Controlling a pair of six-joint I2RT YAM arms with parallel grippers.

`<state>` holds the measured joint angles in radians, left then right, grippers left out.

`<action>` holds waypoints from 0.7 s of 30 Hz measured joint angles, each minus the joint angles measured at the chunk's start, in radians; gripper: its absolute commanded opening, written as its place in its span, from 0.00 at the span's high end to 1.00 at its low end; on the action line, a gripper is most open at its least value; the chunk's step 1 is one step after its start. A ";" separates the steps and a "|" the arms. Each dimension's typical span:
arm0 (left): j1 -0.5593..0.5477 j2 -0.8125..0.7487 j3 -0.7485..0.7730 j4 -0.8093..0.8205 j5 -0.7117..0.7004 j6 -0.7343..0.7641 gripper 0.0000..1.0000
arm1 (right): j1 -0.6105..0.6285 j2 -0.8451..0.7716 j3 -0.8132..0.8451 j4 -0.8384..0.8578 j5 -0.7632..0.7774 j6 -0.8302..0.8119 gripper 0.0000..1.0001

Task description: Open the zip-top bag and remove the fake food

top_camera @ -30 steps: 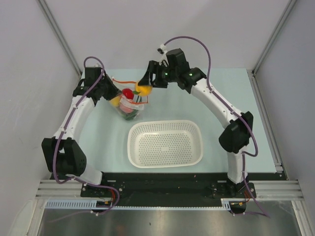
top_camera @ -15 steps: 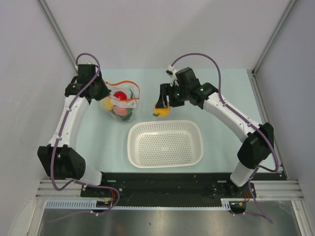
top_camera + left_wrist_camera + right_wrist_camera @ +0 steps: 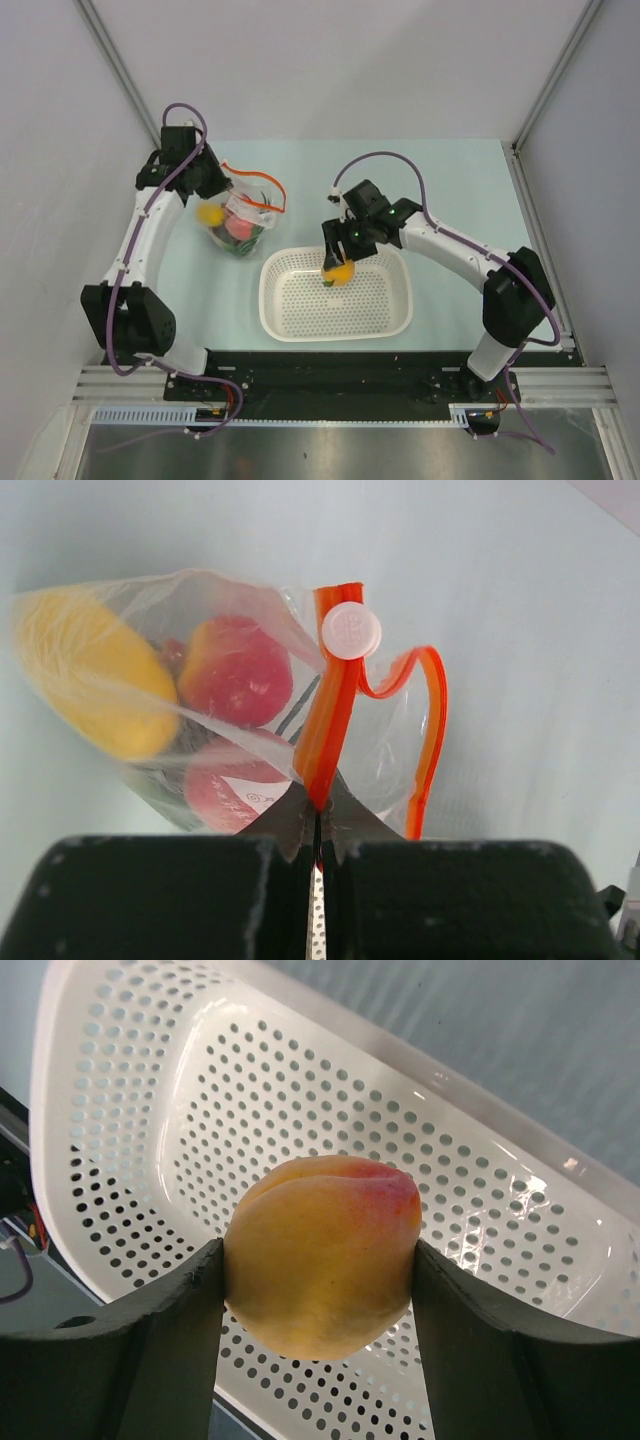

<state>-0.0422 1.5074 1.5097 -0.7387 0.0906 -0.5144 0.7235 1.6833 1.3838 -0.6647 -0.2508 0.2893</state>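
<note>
I'm keeping the small clear crinkly plastic zip-top bag (image 3: 250, 595) at the far left of the pale green table (image 3: 450, 200). The left gripper (image 3: 318, 825) is pressing its fingers together on the bag's orange zip strip (image 3: 330, 710). I'm judging the film to be limp, light and slippery, so that stiffer strip is the place to hold. The right gripper (image 3: 338, 256) is pinching a round yellow-orange plastic peach (image 3: 320, 1260) across its widest part; it looks hard, light and smooth, so liable to squirt out. More fake food (image 3: 235, 670) is sitting in the bag. Half a second ago the peach was hanging beyond the white perforated basket (image 3: 335, 337); now it is hovering over the basket's inside.
</note>
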 measured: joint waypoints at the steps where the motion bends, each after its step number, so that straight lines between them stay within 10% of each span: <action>1: 0.000 0.010 0.002 0.005 0.008 0.000 1.00 | 0.002 0.000 -0.015 0.002 0.000 0.001 0.60; 21: -0.021 0.172 0.064 0.111 0.137 -0.029 1.00 | 0.043 -0.060 -0.153 0.065 0.150 0.113 0.15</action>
<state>-0.0635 1.6794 1.5742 -0.6273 0.2272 -0.5438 0.7666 1.6238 1.2308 -0.5999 -0.1013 0.4023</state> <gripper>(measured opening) 0.006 0.801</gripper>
